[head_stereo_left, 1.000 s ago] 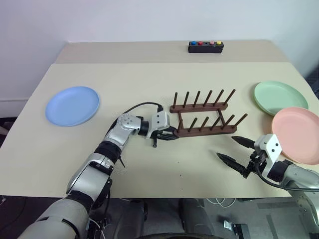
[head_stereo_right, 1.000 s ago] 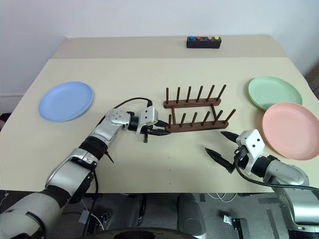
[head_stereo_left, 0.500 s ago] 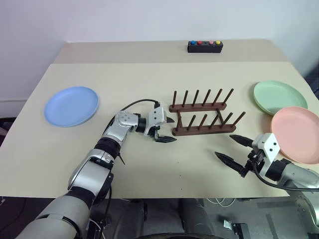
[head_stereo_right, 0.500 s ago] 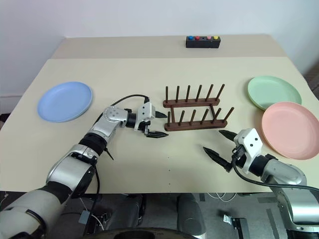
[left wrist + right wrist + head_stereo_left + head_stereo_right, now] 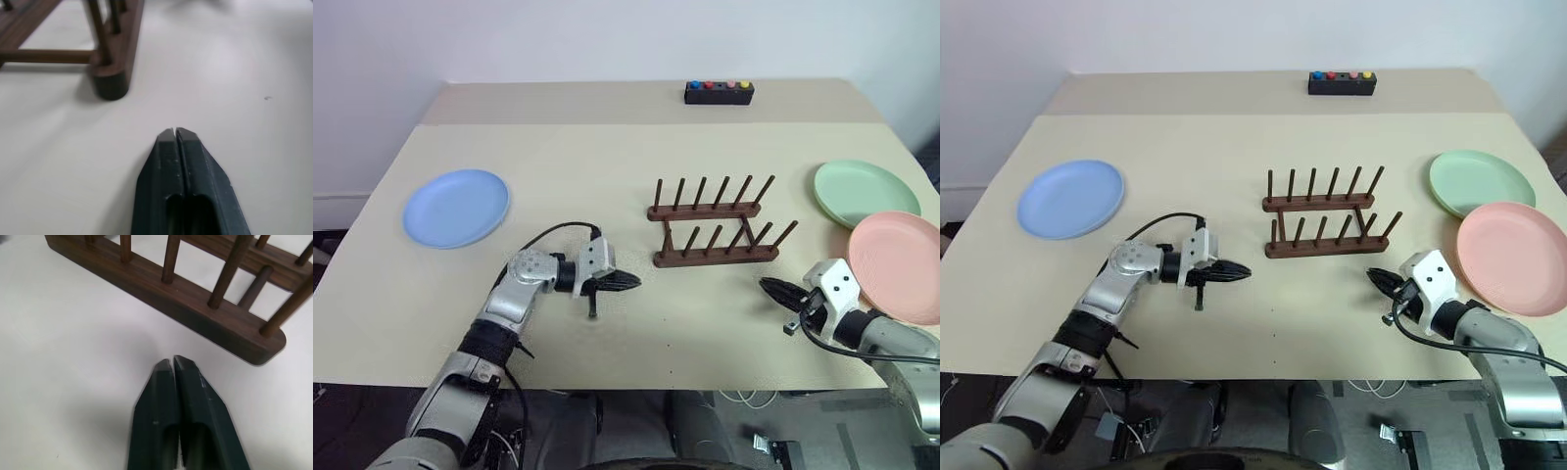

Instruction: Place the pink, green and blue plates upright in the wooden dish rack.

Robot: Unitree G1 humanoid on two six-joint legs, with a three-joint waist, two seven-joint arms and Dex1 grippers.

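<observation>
The wooden dish rack [image 5: 715, 231] stands empty at mid-table, its dark pegs upright. Flat on the table lie the blue plate [image 5: 456, 208] at far left, the green plate [image 5: 865, 192] at far right, and the pink plate [image 5: 901, 265] just in front of the green one. My left gripper [image 5: 628, 282] is shut and holds nothing, pointing toward the rack's left end [image 5: 111, 81] from a short way off. Off the rack's right end [image 5: 254, 343], my right gripper [image 5: 771, 287] hovers shut and holds nothing, left of the pink plate.
A black box with coloured buttons [image 5: 719, 92] sits at the table's far edge. Bare tabletop [image 5: 607, 166] stretches between the blue plate and the rack. The table's front edge [image 5: 636, 384] runs close under both arms.
Both grippers have shut from open. The left gripper pulled back from the rack's left end toward the front left. The right gripper shifted slightly toward the pink plate.
</observation>
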